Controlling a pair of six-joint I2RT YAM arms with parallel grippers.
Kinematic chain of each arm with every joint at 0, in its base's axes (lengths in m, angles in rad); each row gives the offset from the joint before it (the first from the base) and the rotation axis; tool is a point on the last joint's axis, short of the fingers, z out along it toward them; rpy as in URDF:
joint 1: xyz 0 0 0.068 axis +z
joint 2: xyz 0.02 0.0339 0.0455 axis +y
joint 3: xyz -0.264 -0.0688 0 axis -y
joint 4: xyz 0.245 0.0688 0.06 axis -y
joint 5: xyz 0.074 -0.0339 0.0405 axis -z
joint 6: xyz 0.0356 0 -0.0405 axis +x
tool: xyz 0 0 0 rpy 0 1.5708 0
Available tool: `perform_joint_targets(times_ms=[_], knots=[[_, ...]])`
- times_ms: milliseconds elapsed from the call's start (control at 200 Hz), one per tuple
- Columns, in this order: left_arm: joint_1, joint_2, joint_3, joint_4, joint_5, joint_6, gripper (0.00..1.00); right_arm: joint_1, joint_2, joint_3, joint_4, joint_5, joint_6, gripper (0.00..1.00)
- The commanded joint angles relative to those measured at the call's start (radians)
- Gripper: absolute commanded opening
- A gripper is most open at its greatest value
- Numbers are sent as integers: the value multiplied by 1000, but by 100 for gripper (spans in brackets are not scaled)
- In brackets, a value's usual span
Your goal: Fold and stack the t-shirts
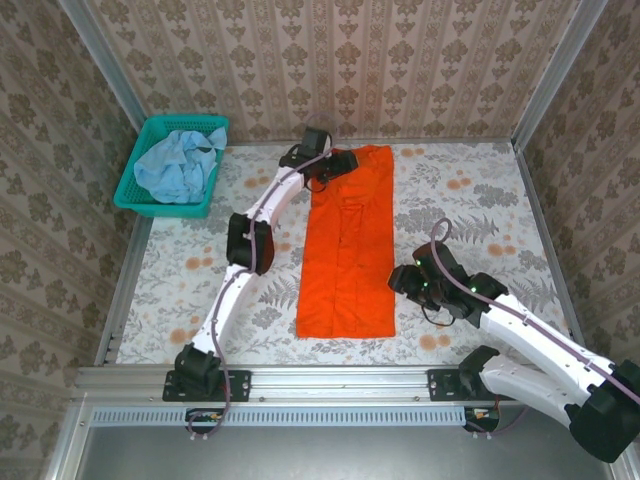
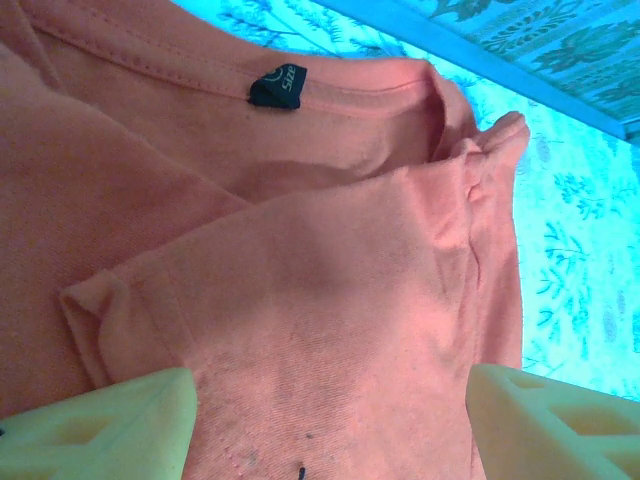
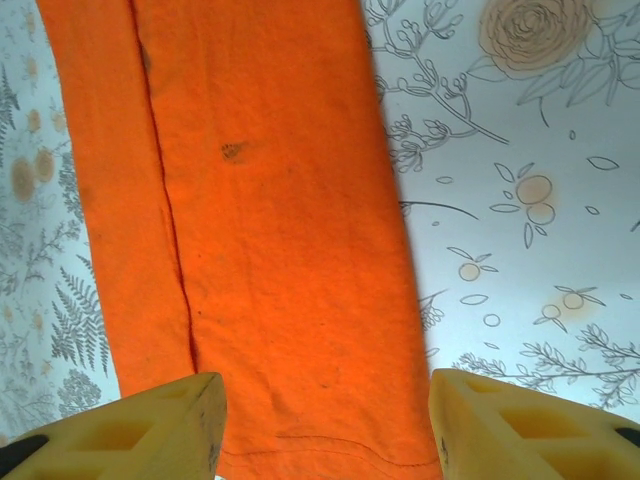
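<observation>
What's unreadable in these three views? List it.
- Top view: dark wrist of the left claw hides its fingertips and one collar corner of the plain bright orange cloth t-shirt.
- Top view: teal plastic mesh basket walls hide the underside of the crumpled pale sky-blue cloth t-shirt.
- Left wrist view: small black neck label, print too small.
- Right wrist view: pads of the right claw cut by bottom edge; cloth contact unclear.

Walls [image 1: 350,60]: standing on three sides, carrying beige damask paper, rising beyond the left fingers [image 2: 100,420].
Table cover [image 1: 470,180]: lying flat under the right fingers [image 3: 165,430], showing pale flower-and-fern print.
Light: falling evenly, casting soft shadows.
</observation>
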Motion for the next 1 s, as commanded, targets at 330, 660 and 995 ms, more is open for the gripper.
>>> perform_joint_targets(times_ms=[330, 660, 995], knots=[[81, -320, -82, -189, -102, 108, 86, -90, 88, -55, -43, -86, -101, 57], [60, -857, -646, -400, -83, 227, 80, -93, 241, -110, 25, -297, -264, 55], [-141, -1441, -1694, -345, -74, -30, 57, -91, 243, -198, 99, -489, -242, 53]])
